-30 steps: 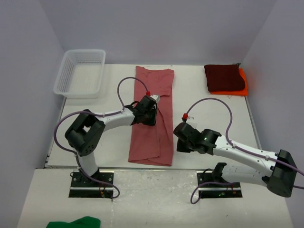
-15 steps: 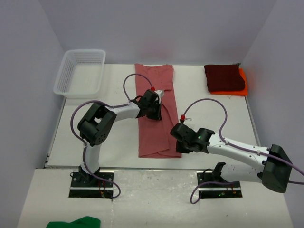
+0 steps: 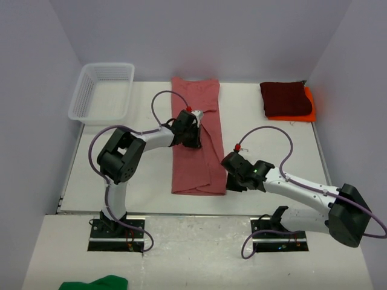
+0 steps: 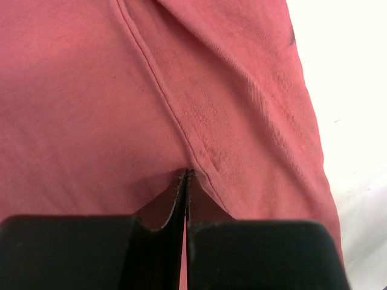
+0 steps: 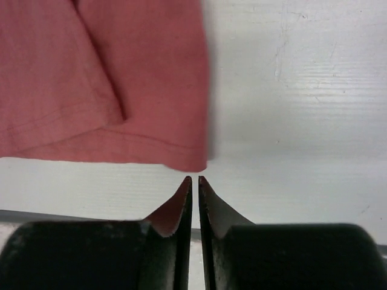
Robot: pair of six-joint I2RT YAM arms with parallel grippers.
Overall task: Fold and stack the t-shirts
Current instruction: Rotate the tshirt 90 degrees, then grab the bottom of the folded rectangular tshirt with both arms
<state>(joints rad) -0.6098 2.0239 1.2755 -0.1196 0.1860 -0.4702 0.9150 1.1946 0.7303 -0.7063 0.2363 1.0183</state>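
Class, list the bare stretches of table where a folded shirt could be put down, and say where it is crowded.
Free: the far strip between the rose shirt and the maroon shirt; the near patch between the left arm and that shirt. Crowded: near right, under the right arm.

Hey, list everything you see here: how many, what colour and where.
rose t-shirt: 1, faded rose, long folded strip, mid-table
maroon t-shirt: 1, dark maroon, folded, far right corner, on top of the orange one
orange t-shirt: 1, bright orange, under the maroon one
basket: 1, white mesh, far left corner
green cloth: 1, green, bottom edge, off the table
table: 1, white
left gripper: 1, black, shut on a fold of the rose t-shirt
right gripper: 1, black, starting to open, just off the shirt's corner
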